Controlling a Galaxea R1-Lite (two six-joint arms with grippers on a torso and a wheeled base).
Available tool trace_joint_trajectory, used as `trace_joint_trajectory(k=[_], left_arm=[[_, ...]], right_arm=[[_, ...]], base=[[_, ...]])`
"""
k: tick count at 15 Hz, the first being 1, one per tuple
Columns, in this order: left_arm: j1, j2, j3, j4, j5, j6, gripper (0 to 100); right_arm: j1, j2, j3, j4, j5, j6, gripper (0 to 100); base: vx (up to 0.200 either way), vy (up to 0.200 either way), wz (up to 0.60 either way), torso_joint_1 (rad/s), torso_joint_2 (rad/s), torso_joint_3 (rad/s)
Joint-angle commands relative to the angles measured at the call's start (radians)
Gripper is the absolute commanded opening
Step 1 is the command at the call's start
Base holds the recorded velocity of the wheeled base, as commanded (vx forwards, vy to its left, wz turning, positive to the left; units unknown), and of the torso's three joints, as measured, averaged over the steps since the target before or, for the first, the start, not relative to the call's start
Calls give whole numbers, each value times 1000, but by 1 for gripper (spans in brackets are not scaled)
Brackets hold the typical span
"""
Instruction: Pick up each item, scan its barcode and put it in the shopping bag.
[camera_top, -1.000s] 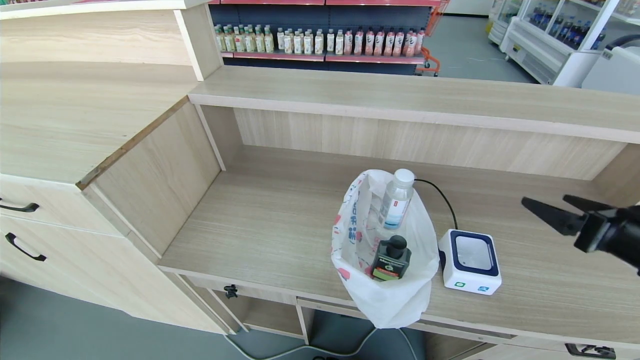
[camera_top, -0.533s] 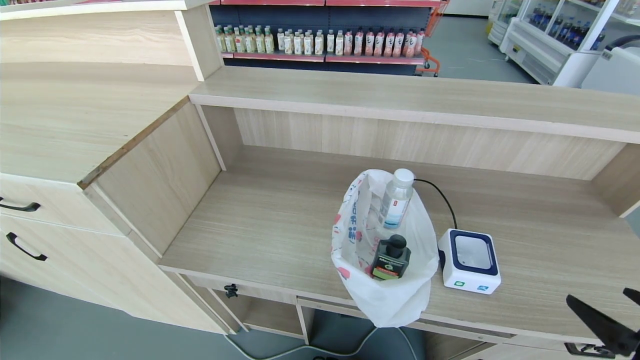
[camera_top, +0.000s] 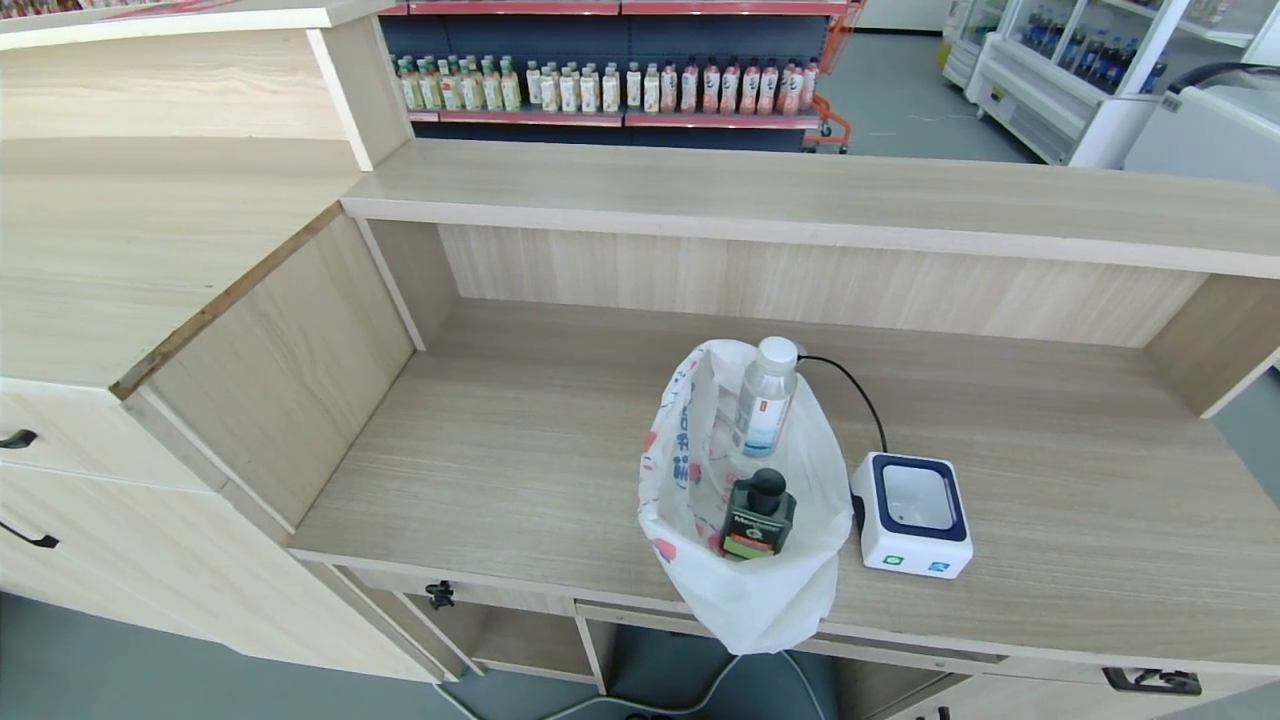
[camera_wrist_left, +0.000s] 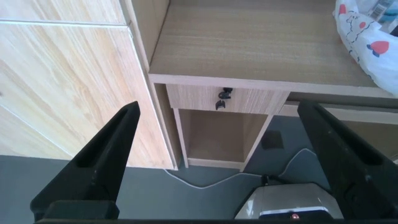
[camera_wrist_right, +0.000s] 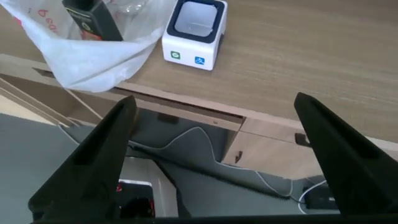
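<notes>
Two items bagged: seeing clear bottle (camera_top: 765, 410) and dark bottle (camera_top: 757, 515) standing in shopping bag (camera_top: 740, 590) at table (camera_top: 520, 450) front edge, just beside scanner (camera_top: 912, 515), probably for short transfers. Holding left gripper (camera_wrist_left: 219, 109) and right gripper (camera_wrist_right: 214, 99) spread wide, empty, higher than that edge; likely parking.

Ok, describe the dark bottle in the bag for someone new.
On the light wooden counter, a white plastic shopping bag with red prints stands beside the white, blue-rimmed scanner box. At its near side sits the squat black bottle with a black cap, unlike the tall clear white-capped bottle behind it.
</notes>
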Motion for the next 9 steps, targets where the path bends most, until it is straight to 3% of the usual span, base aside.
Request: trace_joint_trajectory(k=[1,9], left_arm=[[1,0,0,0,0,0,100],[1,2,0,0,0,0,100]], right_arm=[[-5,-121,0,27,0,-15,100],[28,-196,0,78,-5,43,100]], base=[[0,0,0,0,0,0],[0,0,0,0,0,0]])
